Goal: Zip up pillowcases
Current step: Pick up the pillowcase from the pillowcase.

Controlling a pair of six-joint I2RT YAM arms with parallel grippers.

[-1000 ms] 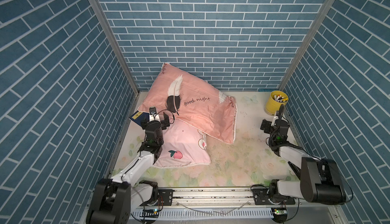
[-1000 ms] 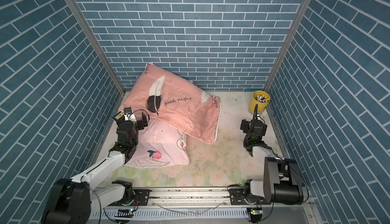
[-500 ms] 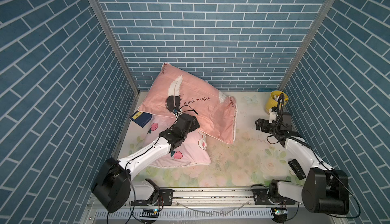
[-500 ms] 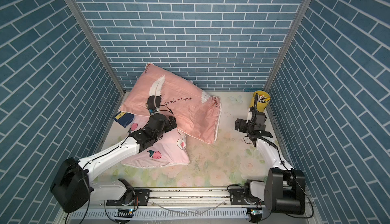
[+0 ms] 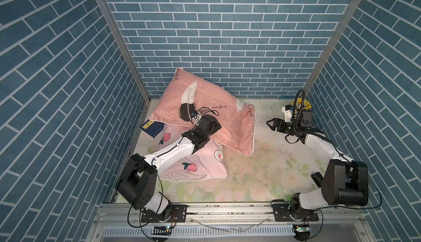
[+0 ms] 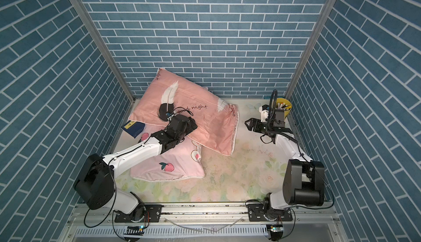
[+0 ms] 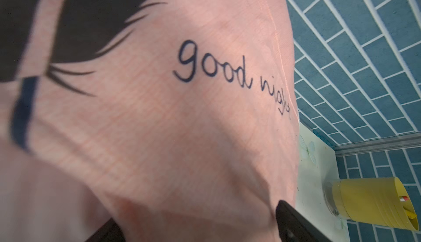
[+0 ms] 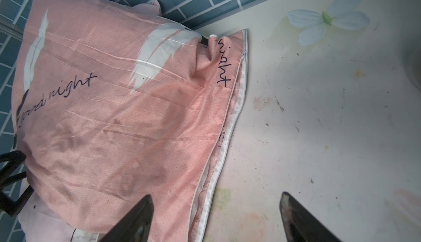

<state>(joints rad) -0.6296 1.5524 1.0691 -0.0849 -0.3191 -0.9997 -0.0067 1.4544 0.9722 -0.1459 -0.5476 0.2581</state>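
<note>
left claw (image 7: 196,214) and right claw (image 8: 216,195), open, swung toward salmon pillowcase (image 5: 230,126), zipper edge (image 8: 235,99) rightward.

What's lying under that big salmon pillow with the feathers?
The pale pink peach pillow and a blue book both poke out from beneath the salmon pillow. How far they reach underneath is covered.

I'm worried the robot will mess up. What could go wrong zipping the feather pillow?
1. The zipper on the salmon pillow gapes, with white showing inside. The open right gripper might pinch cloth instead of the tiny pull.
2. The right arm sits close by the yellow cup of pens and could knock it.
3. The salmon pillow leans on the pale pink pillow, so it may slip.
</note>
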